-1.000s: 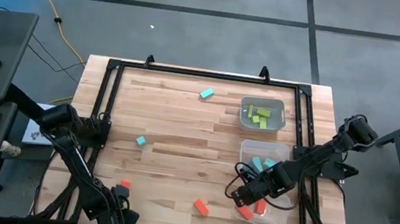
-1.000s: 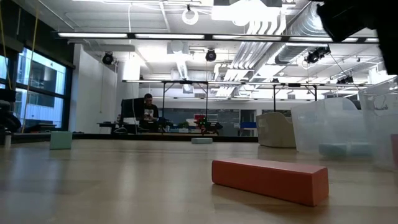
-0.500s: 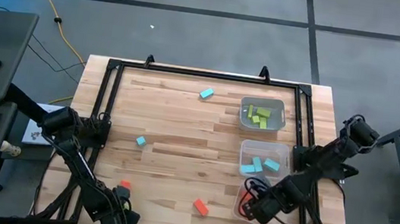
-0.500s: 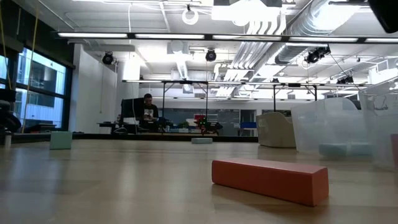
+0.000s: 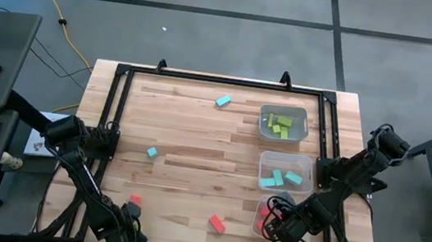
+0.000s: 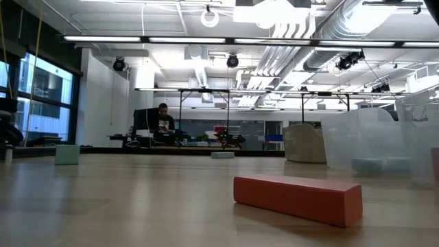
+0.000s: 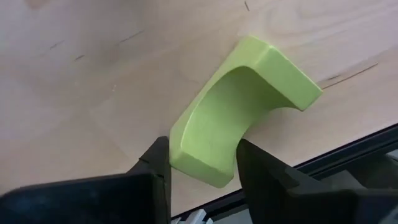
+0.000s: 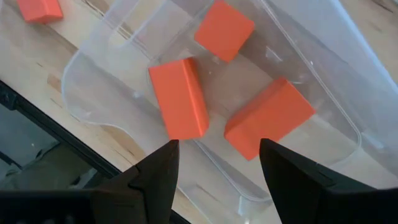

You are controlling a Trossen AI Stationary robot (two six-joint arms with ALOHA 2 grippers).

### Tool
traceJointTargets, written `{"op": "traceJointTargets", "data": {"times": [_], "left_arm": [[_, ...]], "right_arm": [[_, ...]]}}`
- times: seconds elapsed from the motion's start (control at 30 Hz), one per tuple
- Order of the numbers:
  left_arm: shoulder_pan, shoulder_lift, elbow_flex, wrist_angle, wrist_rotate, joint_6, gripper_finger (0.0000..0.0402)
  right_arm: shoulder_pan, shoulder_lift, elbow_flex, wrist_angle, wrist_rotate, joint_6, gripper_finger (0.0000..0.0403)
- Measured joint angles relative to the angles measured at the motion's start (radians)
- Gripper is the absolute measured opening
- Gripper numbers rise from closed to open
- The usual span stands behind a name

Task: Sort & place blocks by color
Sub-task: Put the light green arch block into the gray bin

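You are working over a light wooden plank table (image 5: 194, 168) edged by a black metal frame (image 5: 221, 80). Down its right side stand three clear rectangular plastic bins. The far bin (image 5: 283, 123) holds the lime green blocks (image 5: 280, 125), the middle bin (image 5: 284, 176) holds three light blue blocks (image 5: 279, 177), and the near bin (image 8: 292, 68) sits mostly under your right arm.

Your right pincer (image 8: 217, 158) hangs over that near bin at the table's near right corner, fingers spread apart and holding nothing. Below it, in the right wrist view, three red-orange blocks lie inside the bin: a bar (image 8: 179, 98), a larger block (image 8: 269, 118) just beside it, and a cube (image 8: 224, 30) farther in. A further red-orange piece (image 8: 40, 9) lies on the table outside the bin's wall.

Your left pincer (image 7: 200, 168) is down at the table's near left corner. Its fingers sit on either side of a lime green curved, arch-shaped block (image 7: 242, 106) that rests on the table by the frame rail; you cannot tell whether they press on it.

Loose on the table you have a red-orange bar (image 5: 217, 223) near the front middle, which fills the foreground of the low view (image 6: 297, 197), and a red-orange cube (image 5: 134, 200) near your left arm. A light blue cube (image 5: 152, 153) lies left of centre, well apart from a light blue block (image 5: 222, 101) near the far edge.

A person (image 6: 163, 122) sits at a desk in the room beyond.
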Motion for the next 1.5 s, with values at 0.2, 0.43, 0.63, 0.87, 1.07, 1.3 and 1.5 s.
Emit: {"op": "traceJointTargets", "data": {"times": [0.2,0.43,0.63,0.87,1.07,1.3,1.5], "left_arm": [[-0.004,0.000,0.000,-0.004,0.009,0.009,0.0091],[-0.006,0.001,0.000,-0.014,0.014,0.065,0.0103],[-0.003,0.002,-0.001,-0.011,0.038,0.141,0.0129],[0.008,0.002,-0.001,-0.010,0.050,0.220,0.0164],[0.033,0.002,-0.001,-0.016,0.060,0.309,0.0180],[0.053,0.002,-0.002,-0.032,0.069,0.387,0.0182],[0.051,0.002,-0.002,-0.023,0.084,0.419,0.0182]], "right_arm": [[0.002,0.000,0.000,0.000,-0.003,0.000,0.0213],[0.001,0.000,0.000,0.000,-0.003,-0.002,0.0213],[0.001,0.000,0.000,0.000,-0.004,-0.004,0.0213],[0.001,0.000,0.000,0.000,-0.002,-0.005,0.0213],[0.001,0.000,0.000,0.000,-0.001,-0.006,0.0213],[0.001,0.000,0.000,0.000,0.003,-0.008,0.0213],[0.001,0.000,0.000,-0.001,0.003,-0.008,0.0213]]}}
